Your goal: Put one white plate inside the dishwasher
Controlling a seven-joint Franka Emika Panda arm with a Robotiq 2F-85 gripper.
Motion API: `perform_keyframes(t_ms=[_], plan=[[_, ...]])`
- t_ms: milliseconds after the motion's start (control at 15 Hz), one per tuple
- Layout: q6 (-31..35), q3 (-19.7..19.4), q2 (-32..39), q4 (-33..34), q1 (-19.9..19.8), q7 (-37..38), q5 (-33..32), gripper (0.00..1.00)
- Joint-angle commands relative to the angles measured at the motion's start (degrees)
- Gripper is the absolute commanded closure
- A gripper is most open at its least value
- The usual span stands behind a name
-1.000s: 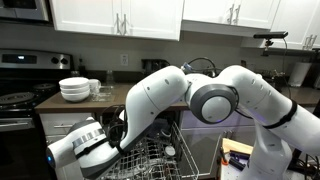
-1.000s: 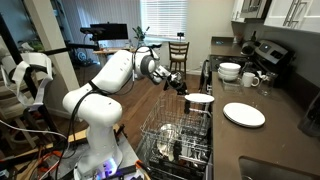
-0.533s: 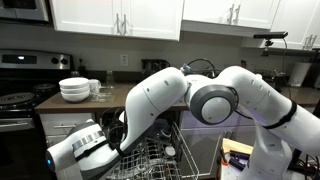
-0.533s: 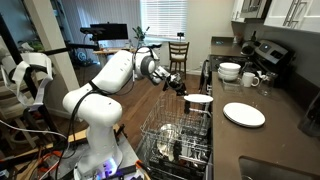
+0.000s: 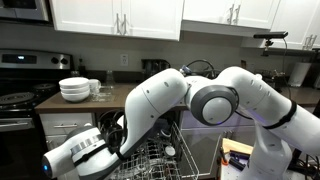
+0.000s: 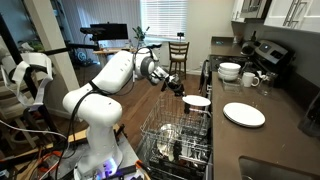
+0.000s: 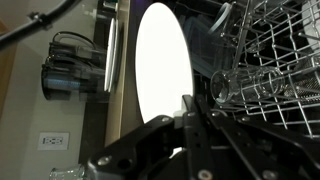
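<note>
The gripper (image 6: 183,93), clenched on the white plate (image 6: 197,101), dipped slightly toward the open dishwasher (image 6: 175,140), so loading looked close but unfinished.

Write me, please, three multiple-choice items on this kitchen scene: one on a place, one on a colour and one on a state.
1. Where is the small plate?
A. on the stove
B. held in the air near the dishwasher rack
C. flat on the floor

2. What colour are the stacked bowls?
A. white
B. red
C. black

3. How is the hand?
A. open and empty
B. shut on a cup
C. shut on the small plate

Answers:
1 B: an exterior view shows it hanging by the pulled-out rack.
2 A: they look white in both exterior views.
3 C: the wrist view shows it clamped on the plate's rim.
</note>
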Motion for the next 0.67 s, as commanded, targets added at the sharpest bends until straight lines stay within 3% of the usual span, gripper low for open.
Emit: perform_keyframes(t_ms=[0, 533, 600], plan=[[2.5, 0.0, -1.8, -2.2, 0.0, 0.5, -1.2, 0.99], [10.9, 0.2, -4.4, -6.3, -0.5, 2.4, -0.2, 0.99], [9.9, 0.4, -0.8, -2.1, -0.3, 0.6, -0.2, 0.96]])
